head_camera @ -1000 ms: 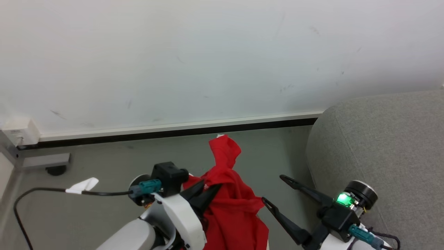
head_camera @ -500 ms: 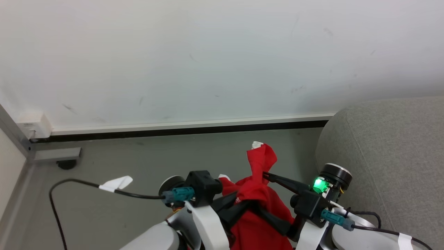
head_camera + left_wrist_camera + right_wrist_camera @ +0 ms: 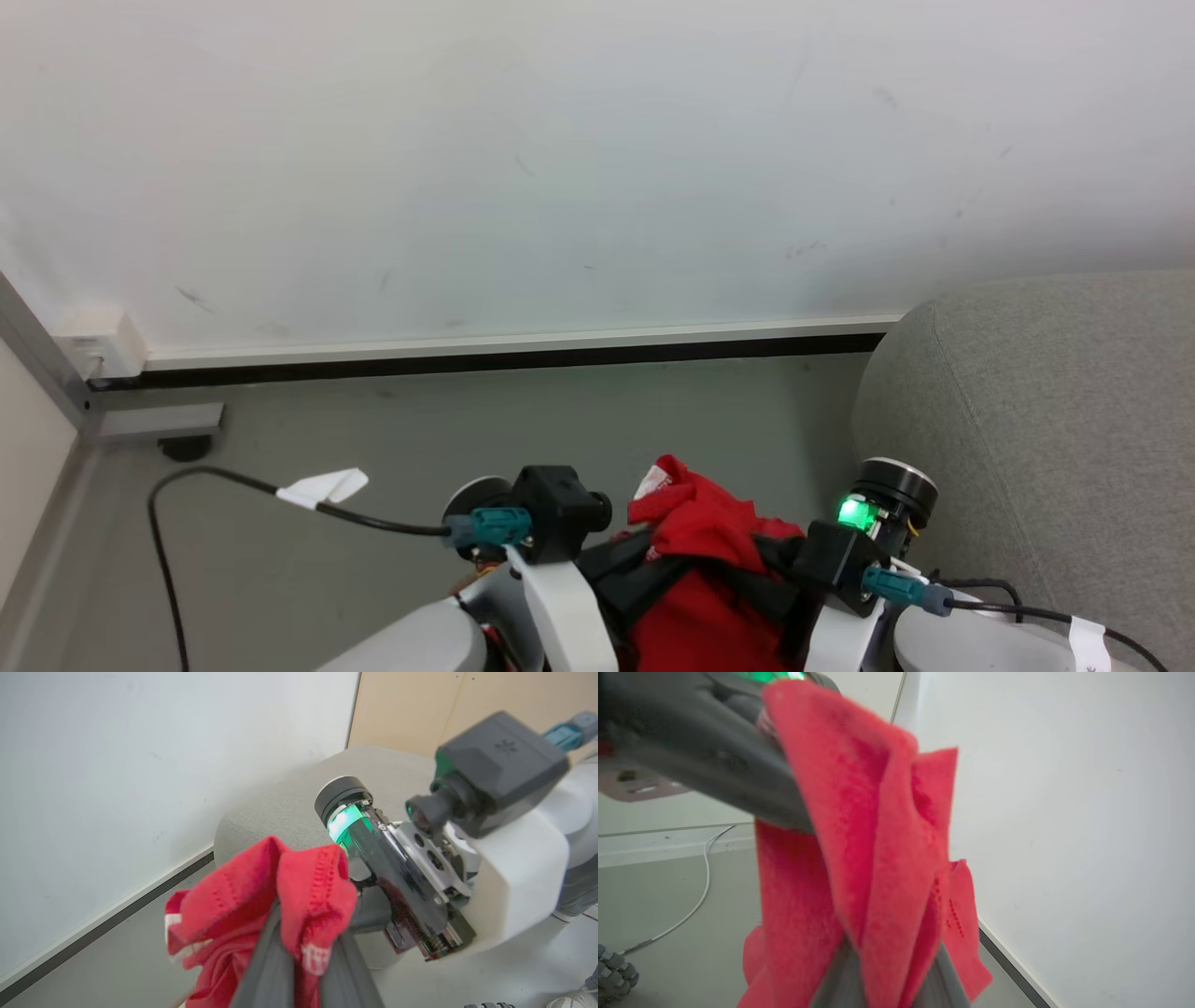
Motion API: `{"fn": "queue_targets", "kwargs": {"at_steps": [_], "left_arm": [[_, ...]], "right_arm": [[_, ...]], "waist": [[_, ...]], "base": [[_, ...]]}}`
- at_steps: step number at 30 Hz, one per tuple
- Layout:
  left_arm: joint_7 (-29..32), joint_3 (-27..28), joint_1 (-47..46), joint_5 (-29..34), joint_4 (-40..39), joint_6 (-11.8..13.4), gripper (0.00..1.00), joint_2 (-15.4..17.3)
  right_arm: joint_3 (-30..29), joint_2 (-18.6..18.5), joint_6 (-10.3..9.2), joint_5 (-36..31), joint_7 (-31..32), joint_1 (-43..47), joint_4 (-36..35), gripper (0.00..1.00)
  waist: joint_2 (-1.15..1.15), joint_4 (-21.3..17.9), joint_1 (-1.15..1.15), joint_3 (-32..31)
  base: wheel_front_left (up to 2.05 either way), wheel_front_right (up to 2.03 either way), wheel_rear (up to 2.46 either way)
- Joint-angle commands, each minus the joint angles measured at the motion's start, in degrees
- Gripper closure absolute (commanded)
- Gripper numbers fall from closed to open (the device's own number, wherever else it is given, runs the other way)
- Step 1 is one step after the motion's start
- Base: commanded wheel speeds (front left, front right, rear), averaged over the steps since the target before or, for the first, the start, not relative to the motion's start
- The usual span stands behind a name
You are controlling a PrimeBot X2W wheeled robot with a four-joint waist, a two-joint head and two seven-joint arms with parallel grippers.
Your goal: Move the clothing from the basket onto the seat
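i have the left hand [image 3: 644, 571] and right hand [image 3: 767, 560] crowded close, the clothing [image 3: 700, 523] bunched between them, so there is no room inward. just right of the right hand the seat [image 3: 1027, 420] blocks the way. ahead of both hands the floor [image 3: 560, 411] lies open up to the wall [image 3: 560, 168]. left of the left hand a black cable [image 3: 233, 481] hangs above the floor.

A grey floor [image 3: 420, 420] meets a scuffed white wall [image 3: 560, 168] along a dark baseboard [image 3: 467, 361].

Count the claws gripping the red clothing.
2. The left claw grips the clothing from the head view's left; the right claw grips it from the right, beside the seat.
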Motion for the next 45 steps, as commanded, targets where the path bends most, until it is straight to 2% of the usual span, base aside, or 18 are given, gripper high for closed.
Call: {"fn": "queue_targets", "kwargs": {"at_steps": [1, 4, 5, 7, 9, 21, 31, 38, 45], "left_arm": [[-0.8, 0.6, -0.7, -0.1, 0.3, -0.1, 1.0, 0.6], [-2.1, 1.3, -0.9, 0.6, 0.9, 0.7, 0.99, 1.1], [-2.7, 1.6, -0.9, 0.8, 1.1, 0.9, 0.78, 1.1], [-3.1, 1.7, -0.8, 1.1, 1.4, 1.1, 0.55, 1.0], [-3.9, 1.9, -0.7, 1.3, 1.8, 1.4, 0.0, 1.0], [-6.1, 1.7, 0.3, 1.6, 4.6, 2.0, 0.0, 0.7], [-7.4, 1.7, 0.4, 1.4, 5.6, 2.1, 0.0, 0.3], [-8.2, 1.3, 1.2, 1.1, 5.8, 2.4, 0.0, 0.2], [-9.0, 1.0, 1.3, 1.2, 5.6, 2.8, 0.0, -0.1]], "right_arm": [[0.2, -0.7, -0.14, 0.7, 0.0, -0.7, 0.0, 1.0], [-0.4, -1.1, -0.14, 1.5, 0.0, -0.9, 0.4, 1.0], [-0.8, -1.2, -0.14, 1.5, 0.0, -1.0, 0.5, 1.0], [-1.9, -1.3, -0.14, 1.1, 0.0, -1.1, 0.7, 1.0], [-3.2, -1.3, -0.15, 0.6, 0.0, -0.8, 1.0, 1.0], [-8.5, -1.3, -0.14, -1.4, 0.0, 1.1, 0.7, 1.0], [-10.7, -2.0, -0.15, -2.0, 0.0, 1.8, 0.0, 1.0], [-13.0, -3.2, -0.14, -2.4, 0.0, 2.6, -1.0, 1.0], [-15.1, -5.0, -0.14, -2.9, 0.0, 3.5, -2.7, 1.0]], "waist": [[0.0, 0.0, 0.0, 0.1], [0.0, 0.0, 0.0, 0.3], [0.0, 0.0, 0.0, 0.4], [0.0, 0.1, 0.0, 0.5], [0.0, 0.2, 0.0, 0.6], [0.0, 0.1, 0.0, 1.1], [0.0, -1.6, 0.0, 1.6], [0.0, -4.9, 0.0, 2.3], [0.0, -10.5, 0.0, 3.3]], "base": [[0.0, 0.0, 0.0], [0.0, 0.0, 0.0], [0.0, 0.0, 0.0], [0.0, 0.0, 0.0], [0.0, 0.0, 0.0], [0.0, 0.0, 0.0], [0.0, 0.0, 0.0], [0.0, 0.0, 0.0], [0.0, 0.0, 0.0]]}}
